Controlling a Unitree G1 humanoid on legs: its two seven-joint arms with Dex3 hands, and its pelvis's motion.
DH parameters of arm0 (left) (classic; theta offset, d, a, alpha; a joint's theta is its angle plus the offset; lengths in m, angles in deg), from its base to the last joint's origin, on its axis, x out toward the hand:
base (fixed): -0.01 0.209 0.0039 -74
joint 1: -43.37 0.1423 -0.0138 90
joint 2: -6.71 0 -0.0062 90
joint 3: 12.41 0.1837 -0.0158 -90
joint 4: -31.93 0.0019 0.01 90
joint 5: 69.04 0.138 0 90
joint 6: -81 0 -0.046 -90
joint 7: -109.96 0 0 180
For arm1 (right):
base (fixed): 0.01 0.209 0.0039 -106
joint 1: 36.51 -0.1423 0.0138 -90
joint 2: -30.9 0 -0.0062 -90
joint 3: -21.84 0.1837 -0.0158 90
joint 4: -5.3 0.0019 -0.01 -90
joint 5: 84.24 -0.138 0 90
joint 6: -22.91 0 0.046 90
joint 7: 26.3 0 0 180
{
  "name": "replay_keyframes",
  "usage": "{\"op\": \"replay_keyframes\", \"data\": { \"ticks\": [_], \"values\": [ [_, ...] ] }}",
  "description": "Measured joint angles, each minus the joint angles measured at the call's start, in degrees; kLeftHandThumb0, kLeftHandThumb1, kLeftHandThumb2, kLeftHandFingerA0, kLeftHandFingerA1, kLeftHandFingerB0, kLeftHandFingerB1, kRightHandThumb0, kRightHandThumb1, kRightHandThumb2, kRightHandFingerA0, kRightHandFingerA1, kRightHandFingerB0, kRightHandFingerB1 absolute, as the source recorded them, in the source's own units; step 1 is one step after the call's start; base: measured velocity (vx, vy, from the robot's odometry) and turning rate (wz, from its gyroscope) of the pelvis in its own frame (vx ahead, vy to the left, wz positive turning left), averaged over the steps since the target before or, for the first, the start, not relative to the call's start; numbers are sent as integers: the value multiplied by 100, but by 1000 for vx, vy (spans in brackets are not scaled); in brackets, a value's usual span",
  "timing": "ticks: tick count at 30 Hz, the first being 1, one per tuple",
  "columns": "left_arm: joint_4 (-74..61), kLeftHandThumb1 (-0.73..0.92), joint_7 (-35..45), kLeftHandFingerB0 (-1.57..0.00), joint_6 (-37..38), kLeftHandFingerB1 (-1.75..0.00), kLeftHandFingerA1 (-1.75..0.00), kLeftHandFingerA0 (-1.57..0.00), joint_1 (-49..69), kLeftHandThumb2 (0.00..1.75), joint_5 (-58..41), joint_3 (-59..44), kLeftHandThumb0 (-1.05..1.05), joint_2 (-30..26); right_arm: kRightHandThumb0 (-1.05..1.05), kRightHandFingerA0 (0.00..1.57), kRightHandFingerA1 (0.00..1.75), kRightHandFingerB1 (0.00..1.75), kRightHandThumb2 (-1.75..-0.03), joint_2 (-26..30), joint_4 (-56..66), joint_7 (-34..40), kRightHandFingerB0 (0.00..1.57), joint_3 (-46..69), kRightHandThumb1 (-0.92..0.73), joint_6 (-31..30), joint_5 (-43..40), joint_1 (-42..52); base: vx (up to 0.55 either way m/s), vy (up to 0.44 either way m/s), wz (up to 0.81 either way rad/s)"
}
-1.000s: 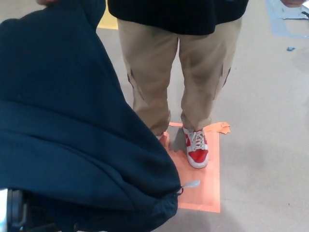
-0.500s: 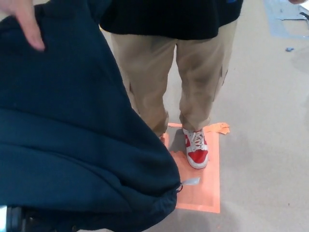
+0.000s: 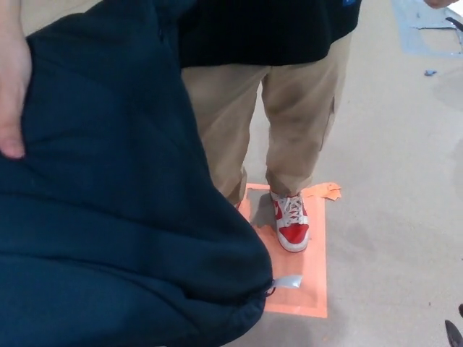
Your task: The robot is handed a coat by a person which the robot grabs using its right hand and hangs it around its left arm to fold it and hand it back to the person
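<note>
Found the dark navy coat heaped across the left and lower part of the head view, lying in thick rolls, with a grey tab dangling at its lower edge. Presumed it not yet draped over the left arm, and saw no arm beneath the cloth. Saw neither the left hand nor the right hand plainly; noted only a dark sliver in the bottom right corner, too small to name. Could not tell whether either hand was spread, closed or clamped on cloth. Noted a person's hand laid on the coat at the left edge, pointing downward, touching the upper fold. Noted the person close by, in khaki trousers, with one red and white shoe on an orange mat on the grey floor.

Judged the step to be the taking of the unfolded coat from the person. Best done by holding the left arm level and quiet, so as not to disturb the coat before a firm hold by the right hand. Wise to reach the right hand toward the coat rather than draw away under it. Wise to draw the coat in only after a plain taking of the weight, then to lay it over the left arm slowly, minding the loose hem and tab against snagging. Judged the cloth soft and heavy, apt to slump off the near side.
</note>
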Motion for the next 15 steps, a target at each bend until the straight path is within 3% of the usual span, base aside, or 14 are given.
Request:
{"op": "replay_keyframes", "data": {
  "ticks": [3, 4, 5, 8, 9, 10, 15],
  "values": [
    [-14, 84, 7, -10, -35, -25, -27, -12, 1, 67, -13, 1, -75, 6, -73, 3, 40, 27, -105, 0, -23, 63, 2, -73, -68, 31, 36, -2, 0, 0, 0],
    [-17, 85, 8, -8, -39, -25, -26, -10, 1, 67, -15, 1, -75, 6, -84, 8, 36, 21, -103, 0, -30, 73, 7, -94, -73, 41, 44, -3, 0, 0, 0],
    [-30, 73, 9, -7, -50, -25, -28, -10, 0, 74, -18, 1, -78, 5, -83, 8, 36, 20, -103, 0, -40, 80, 7, -113, -72, 49, 49, -8, 0, 0, 0],
    [-77, 83, 16, -10, -66, -25, -26, -12, -4, 66, -24, 1, -75, -2, -84, 8, 31, 20, -104, 0, -64, 95, 7, -145, -74, 54, 51, -30, 0, 0, 0],
    [-91, 73, 20, -8, -67, -25, -28, -10, -6, 73, -31, -3, -78, -4, -83, 7, 30, 20, -104, 1, -70, 102, 7, -158, -73, 54, 53, -35, 0, 0, 0],
    [-111, 73, 23, -8, -68, -25, -28, -11, -8, 73, -49, -12, -78, -5, -83, 7, 29, 20, -104, 1, -76, 113, 7, -182, -73, 52, 58, -42, 0, 0, 0],
    [-168, 84, 26, -10, -71, -25, -27, -12, -20, 66, -103, -37, -74, -23, -83, 7, 27, 20, -104, 5, -89, 125, 7, -210, -73, 35, 61, -48, 0, 0, 0]
  ]
}}
